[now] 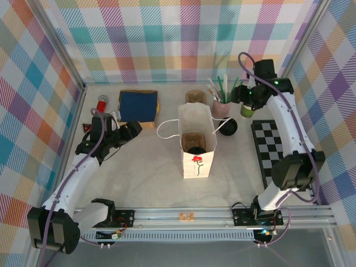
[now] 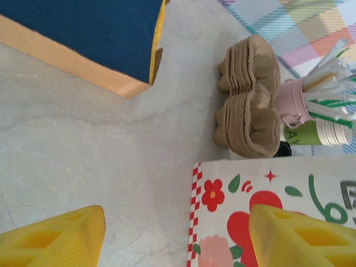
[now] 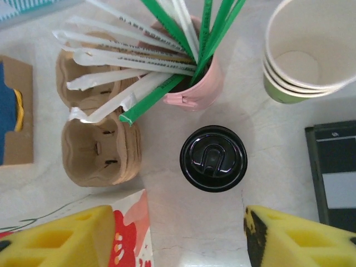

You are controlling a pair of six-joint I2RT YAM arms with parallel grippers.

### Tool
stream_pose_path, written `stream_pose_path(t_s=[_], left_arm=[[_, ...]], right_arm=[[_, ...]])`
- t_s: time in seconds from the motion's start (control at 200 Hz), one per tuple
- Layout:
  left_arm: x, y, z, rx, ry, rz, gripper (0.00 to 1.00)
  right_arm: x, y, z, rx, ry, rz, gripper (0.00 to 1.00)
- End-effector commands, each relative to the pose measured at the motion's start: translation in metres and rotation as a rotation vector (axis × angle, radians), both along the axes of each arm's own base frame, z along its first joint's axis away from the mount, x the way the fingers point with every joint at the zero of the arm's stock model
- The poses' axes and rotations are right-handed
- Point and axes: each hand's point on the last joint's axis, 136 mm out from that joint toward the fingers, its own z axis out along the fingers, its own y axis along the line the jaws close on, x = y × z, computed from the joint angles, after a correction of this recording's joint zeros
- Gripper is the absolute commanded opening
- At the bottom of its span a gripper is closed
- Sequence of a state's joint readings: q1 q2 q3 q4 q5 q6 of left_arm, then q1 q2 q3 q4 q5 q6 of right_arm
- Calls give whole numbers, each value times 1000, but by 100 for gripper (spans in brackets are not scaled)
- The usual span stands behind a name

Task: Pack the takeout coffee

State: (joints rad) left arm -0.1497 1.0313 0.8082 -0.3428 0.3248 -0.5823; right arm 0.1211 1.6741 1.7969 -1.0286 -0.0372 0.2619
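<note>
Takeout coffee (image 1: 194, 149) sat inside the white paper bag (image 1: 197, 164), black lid up. Left gripper (image 2: 175, 222) jaws stood wide, empty, beside the bag. Right gripper (image 3: 178, 222) jaws stood wide, empty, above a loose black lid (image 3: 213, 158).

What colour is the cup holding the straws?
Pink. The cup shows best in the right wrist view.

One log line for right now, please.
left gripper: open, left of white bag | right gripper: open, aimed at black lid | white bag: upright, open-topped
</note>
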Motion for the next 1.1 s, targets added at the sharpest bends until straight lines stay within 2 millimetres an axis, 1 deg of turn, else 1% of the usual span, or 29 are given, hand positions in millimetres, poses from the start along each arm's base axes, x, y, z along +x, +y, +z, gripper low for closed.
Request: stream_pose_path(t_s=[0.0,0.055,0.105,0.295,0.5,0.645,0.79,1.095], left_arm=[[-8,-7,1,-6,-45,-48,69],[-13,-8,-2,-6,-43,-54,69],[-17,-9,-3,-6,-46,-57,69],[-25,-5,-4,21,-50,-52,69],[-24,-5,2,27,-58,-55,69],[-25,-4,4,32,-62,-56,69],[-26,-4,1,37,-58,-55,69],[-26,-3,3,46,-60,-55,69]], right_arm=[[19,14,1,50,-12,35,55],[25,16,-6,48,4,37,51],[29,18,-11,43,16,38,49],[40,33,-22,22,39,61,50],[50,49,-28,-8,46,81,50],[56,51,-33,-73,57,80,49],[58,53,-40,-121,69,84,48],[62,51,-53,-145,89,70,40]])
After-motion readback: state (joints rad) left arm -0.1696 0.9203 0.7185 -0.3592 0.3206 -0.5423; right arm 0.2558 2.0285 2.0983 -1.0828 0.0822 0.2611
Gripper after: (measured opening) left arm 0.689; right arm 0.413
